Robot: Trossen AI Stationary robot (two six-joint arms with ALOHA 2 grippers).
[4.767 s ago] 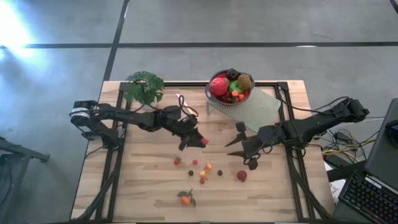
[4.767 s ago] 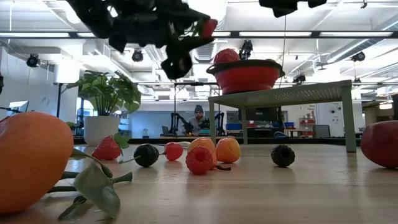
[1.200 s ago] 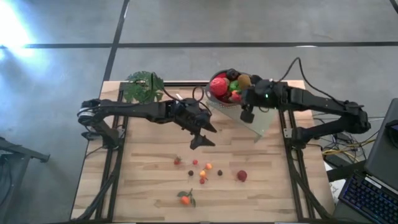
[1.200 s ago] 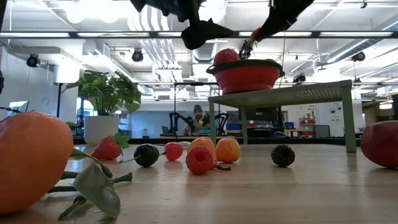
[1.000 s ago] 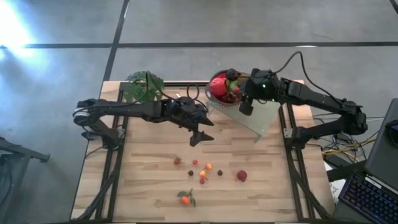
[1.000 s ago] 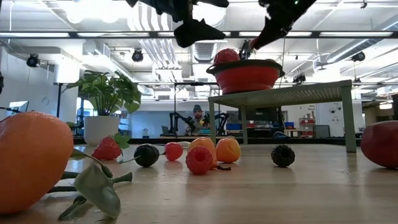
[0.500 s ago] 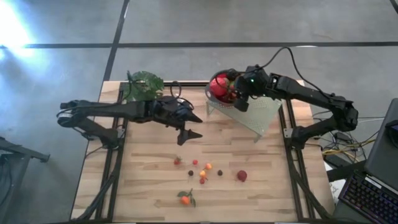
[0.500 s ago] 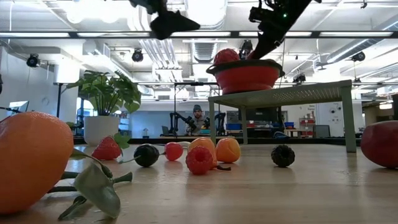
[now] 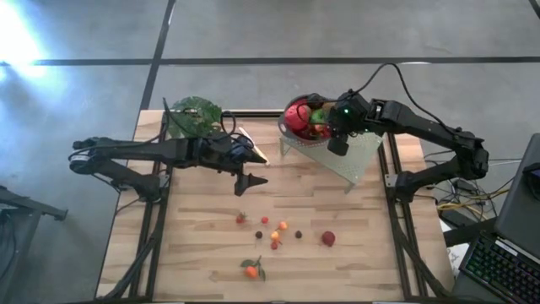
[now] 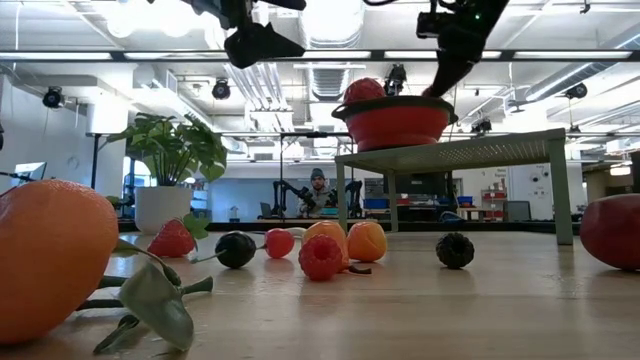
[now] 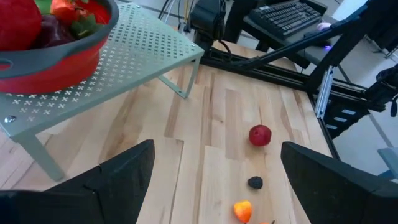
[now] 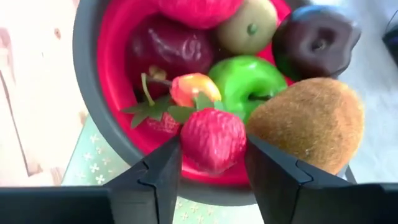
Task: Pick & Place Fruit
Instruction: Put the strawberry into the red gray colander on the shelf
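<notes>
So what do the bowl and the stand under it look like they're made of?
The bowl: probably soft silicone or plastic, matte red inside with a grey rim. The stand: likely painted sheet metal, pale green, punched with small cross-shaped holes, on thin bent legs.

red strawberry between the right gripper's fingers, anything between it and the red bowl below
Nothing visible. The red strawberry sits between the right gripper fingers directly over the red bowl, with only the fruit already inside beneath it.
</notes>
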